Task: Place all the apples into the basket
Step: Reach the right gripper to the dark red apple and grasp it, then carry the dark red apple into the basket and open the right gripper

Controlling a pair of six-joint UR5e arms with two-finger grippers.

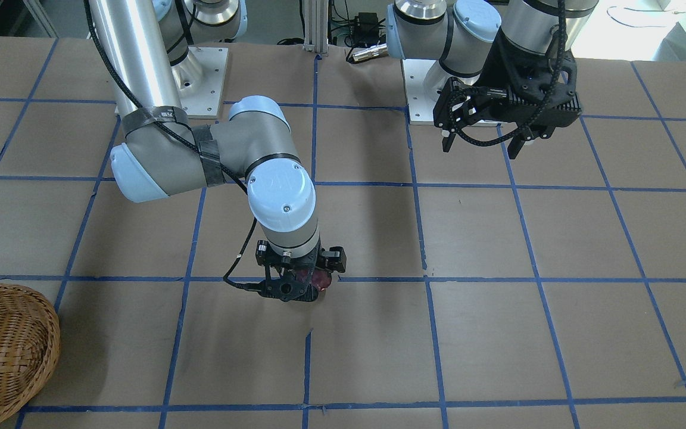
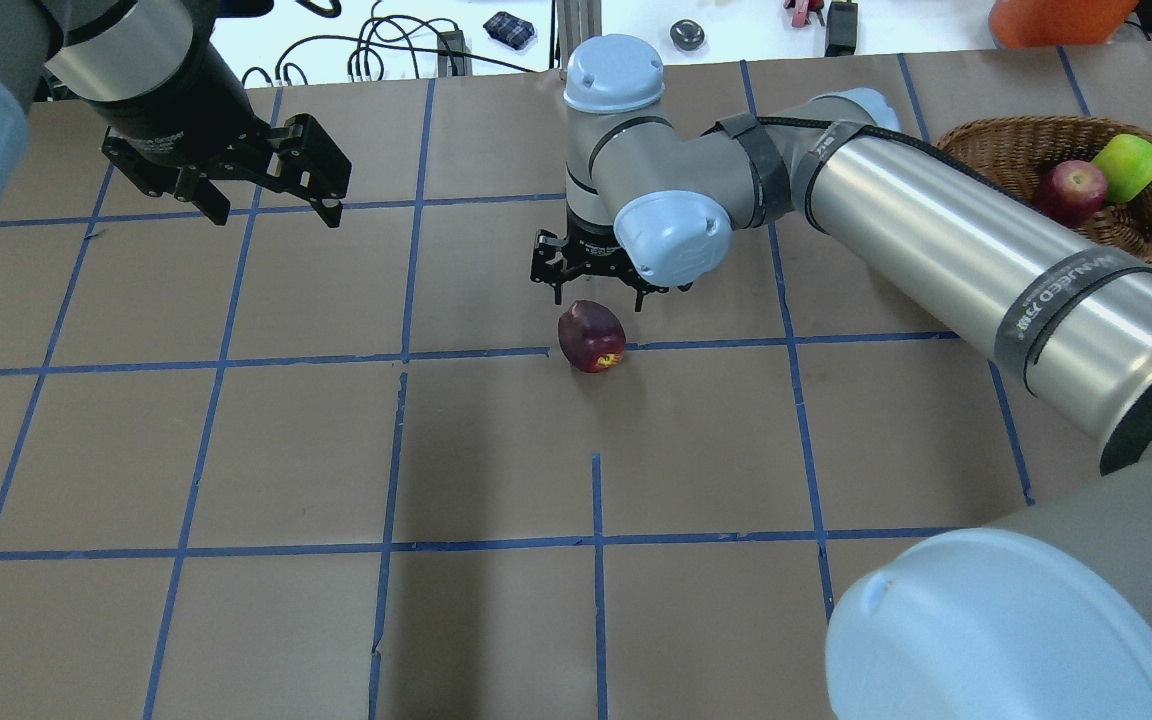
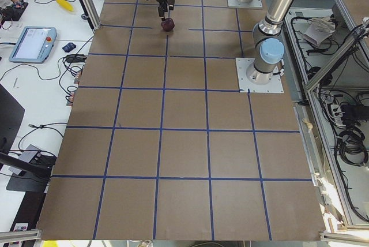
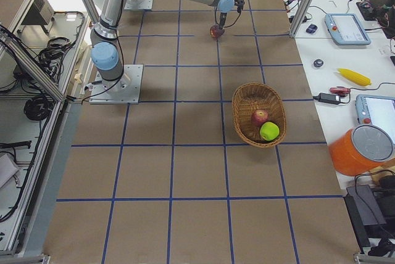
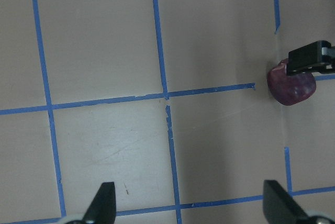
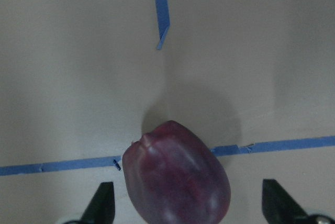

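Basket (image 2: pixel 996 160) holds two apples (image 2: pixel 1071 190); third apple (image 2: pixel 592 338) below released right gripper (image 2: pixel 598 298); left gripper (image 2: pixel 276 213) released.

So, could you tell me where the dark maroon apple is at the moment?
In the overhead view the maroon apple sits near the table's middle on a blue tape line, just below the open right gripper, well left of the basket.

front view | basket (image 1: pixel 15 351): cut by left edge | maroon apple (image 1: pixel 321 278): mostly hidden behind right hand (image 1: pixel 299 287)
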